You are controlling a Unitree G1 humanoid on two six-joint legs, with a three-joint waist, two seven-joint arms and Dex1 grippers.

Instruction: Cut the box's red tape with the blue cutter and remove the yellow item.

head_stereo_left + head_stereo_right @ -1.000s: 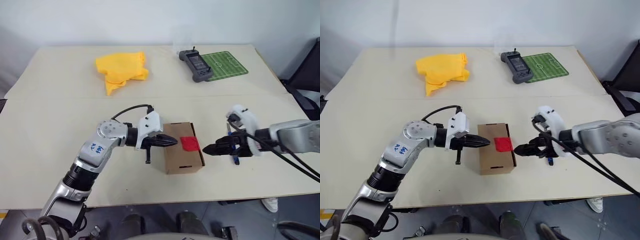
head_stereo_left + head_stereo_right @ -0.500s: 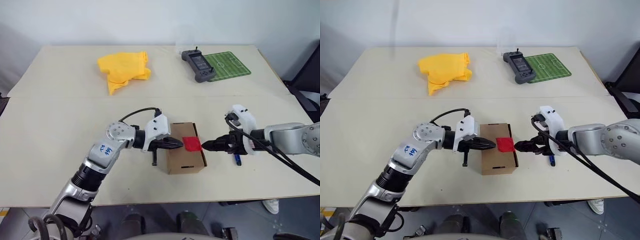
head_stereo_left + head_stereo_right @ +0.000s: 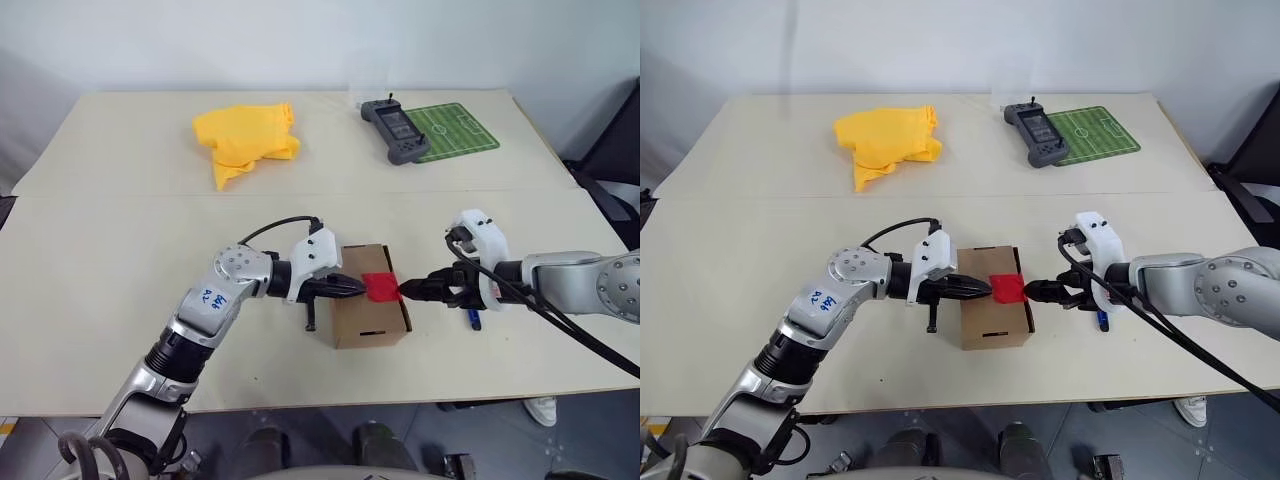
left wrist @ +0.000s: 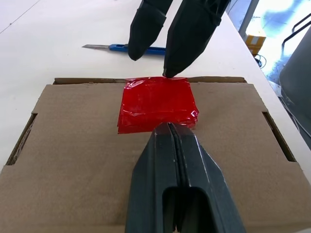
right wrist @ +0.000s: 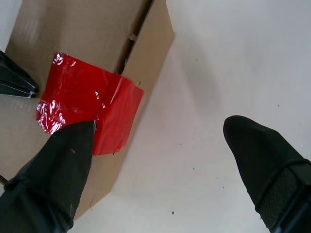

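From the head cameras you see the box (image 3: pixel 368 307) near the front of the surface (image 3: pixel 120 250), your left pincer (image 3: pixel 352 287) pressed onto its lid from the left and your right pincer (image 3: pixel 410 290) meeting the red tape (image 3: pixel 380 287) at the right edge. Your left wrist view shows that pincer's fingers together, tips at the tape's near edge, with the blue cutter (image 4: pixel 127 47) lying beyond the box. Your right wrist view shows its fingers (image 5: pixel 58 165) spread apart, one touching the tape.

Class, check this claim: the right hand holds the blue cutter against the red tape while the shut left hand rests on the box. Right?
Not quite. The right hand is open and holds nothing; the blue cutter lies on the table, as the left wrist view shows. The shut left hand does rest on the box by the red tape.
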